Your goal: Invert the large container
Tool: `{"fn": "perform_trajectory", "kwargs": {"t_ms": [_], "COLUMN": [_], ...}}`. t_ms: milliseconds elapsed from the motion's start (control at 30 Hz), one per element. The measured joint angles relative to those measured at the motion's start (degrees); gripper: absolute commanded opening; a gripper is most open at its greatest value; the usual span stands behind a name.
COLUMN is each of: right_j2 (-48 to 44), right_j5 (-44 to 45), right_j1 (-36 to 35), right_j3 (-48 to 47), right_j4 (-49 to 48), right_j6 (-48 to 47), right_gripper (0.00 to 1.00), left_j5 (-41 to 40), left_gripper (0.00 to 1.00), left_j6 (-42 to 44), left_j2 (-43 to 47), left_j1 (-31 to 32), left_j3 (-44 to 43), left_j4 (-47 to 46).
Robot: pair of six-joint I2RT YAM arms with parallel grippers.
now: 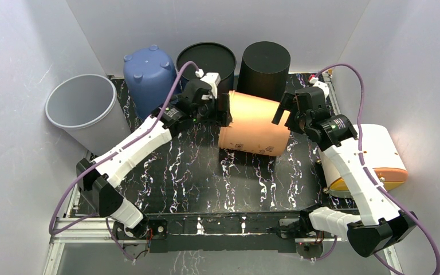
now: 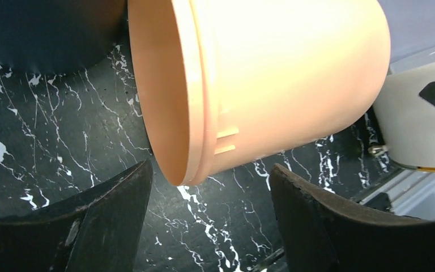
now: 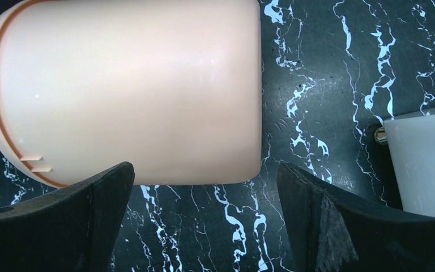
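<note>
Seen from overhead, there are six containers and two robot arms on a black tabletop with white marble veining (image 1: 195, 177).

The task's thing, one large peach-coloured plastic bucket (image 1: 255, 123), lies on its side just above the centre of the frame. Its open mouth faces the left of the frame and its closed base faces the right.

The other five containers stand around it:
- One pale grey round bin (image 1: 83, 106) stands upright at the upper left.
- One blue plastic bin (image 1: 149, 74) stands upside down beside the grey bin.
- One black round tub (image 1: 206, 60) stands open at the top centre.
- One black cylinder (image 1: 263, 63) stands base-up, directly behind the bucket and close against it.
- One white bin with an orange rim (image 1: 378, 154) lies at the right edge, partly hidden by the right arm.

The left gripper (image 1: 224, 110) sits at the bucket's rim. In its wrist camera view, its two dark fingers are spread apart and hold nothing, and the rim is just ahead of the gap between them.

The right gripper (image 1: 289, 112) sits at the bucket's base end. Its jaws are wide apart and hold nothing, and in its wrist camera view the bucket's wall lies just beyond the fingertips.
</note>
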State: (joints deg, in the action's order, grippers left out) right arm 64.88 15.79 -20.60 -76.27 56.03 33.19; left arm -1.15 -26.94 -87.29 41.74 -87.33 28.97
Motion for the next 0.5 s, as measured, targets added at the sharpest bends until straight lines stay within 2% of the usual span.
{"fn": "perform_trajectory", "kwargs": {"t_ms": [200,500], "right_j2": [0.00,-0.07], "right_j5": [-1.33,-2.23], "right_j1": [0.70,1.29], "right_j3": [-0.15,-0.13], "right_j4": [-0.68,-0.68], "right_j6": [-0.13,-0.20], "right_gripper": [0.98,0.98], "left_j5": [-6.86,-13.68], "left_gripper": [0.67,0.63], "left_j6": [3.37,5.55], "left_j2": [-4.74,-9.46], "left_j1": [4.28,4.46], "left_j3": [-4.44,-7.41], "left_j4": [-0.37,-0.61]}}
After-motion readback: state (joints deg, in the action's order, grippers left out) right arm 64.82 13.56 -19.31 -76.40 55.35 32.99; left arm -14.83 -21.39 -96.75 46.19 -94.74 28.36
